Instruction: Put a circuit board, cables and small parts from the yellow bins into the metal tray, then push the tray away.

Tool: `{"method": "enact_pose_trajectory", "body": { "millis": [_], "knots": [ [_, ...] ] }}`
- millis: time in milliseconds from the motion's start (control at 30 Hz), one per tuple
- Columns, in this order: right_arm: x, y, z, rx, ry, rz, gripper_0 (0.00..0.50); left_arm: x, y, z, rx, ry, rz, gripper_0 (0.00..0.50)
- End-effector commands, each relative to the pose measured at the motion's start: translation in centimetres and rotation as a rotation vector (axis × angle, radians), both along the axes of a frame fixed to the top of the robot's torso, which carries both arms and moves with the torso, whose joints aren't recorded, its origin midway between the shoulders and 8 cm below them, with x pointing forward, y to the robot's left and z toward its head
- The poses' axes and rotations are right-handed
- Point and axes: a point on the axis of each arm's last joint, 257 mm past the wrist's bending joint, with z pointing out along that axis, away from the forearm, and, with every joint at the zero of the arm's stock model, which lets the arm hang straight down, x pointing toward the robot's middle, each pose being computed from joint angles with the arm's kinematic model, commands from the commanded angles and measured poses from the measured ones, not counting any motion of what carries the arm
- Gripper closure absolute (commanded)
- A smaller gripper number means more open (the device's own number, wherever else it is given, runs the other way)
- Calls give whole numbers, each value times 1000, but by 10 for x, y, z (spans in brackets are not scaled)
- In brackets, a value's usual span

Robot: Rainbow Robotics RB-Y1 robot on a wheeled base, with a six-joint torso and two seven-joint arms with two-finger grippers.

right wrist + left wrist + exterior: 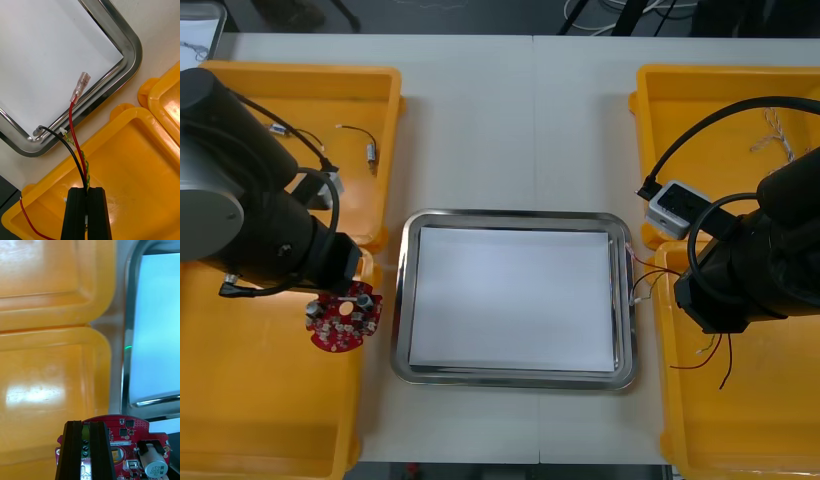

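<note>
My left gripper (85, 424) is shut on a round red circuit board (129, 437), held over the right edge of the near left yellow bin (250, 400), just left of the metal tray (510, 214). The board (340, 320) hangs beside the tray's left rim. My right gripper (87, 190) is shut on a bundle of cables above the near right yellow bin (131, 168). From it a red cable (75, 123) with a clear connector reaches over the tray's rim (131, 48). A black cable (63, 140) ends at the tray's corner. The tray is white inside.
The far left yellow bin (300, 85) holds small metal parts (371, 152) and a thin black cable. In the far right yellow bin (710, 110) lies a pale twisted cable (778, 135). Loose red and black cable ends (710, 355) trail into the near right bin.
</note>
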Motion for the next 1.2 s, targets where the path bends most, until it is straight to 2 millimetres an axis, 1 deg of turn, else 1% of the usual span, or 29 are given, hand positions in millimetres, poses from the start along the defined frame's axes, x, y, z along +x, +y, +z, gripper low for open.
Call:
{"method": "enact_pose_trajectory", "body": {
  "millis": [33,67,100,233,400,600,700,867,967,1133,1200],
  "knots": [
    [2,-2,8,-3,-20,-26,500,7,-43,18,-4,-62,-85,500],
    [2,-2,8,-4,-21,-26,500,7,-51,17,-2,-66,-101,500],
    [1,-2,8,-3,-19,-25,500,7,-55,17,0,-67,-108,500],
    [1,-2,8,-4,-19,-25,500,8,-80,10,11,-78,-148,500],
    [1,-2,8,-3,-19,-25,500,8,-111,-3,-6,-76,-183,500],
    [2,-2,8,-4,-21,-26,500,14,-138,-17,-15,-89,-200,500],
    [1,-2,8,-3,-19,-23,500,18,-147,-26,-21,-97,-203,500],
    [1,-2,8,-3,-19,-23,500,22,-156,-41,-29,-107,-210,500],
    [1,-2,8,-6,-20,-21,500,21,-158,-49,-27,-105,-215,500],
    [1,-2,8,-5,-18,-19,500,24,-154,-60,-3,-104,-211,500],
    [1,-2,8,-5,-19,-19,500,26,-152,-68,4,-103,-206,500]
  ]
}}
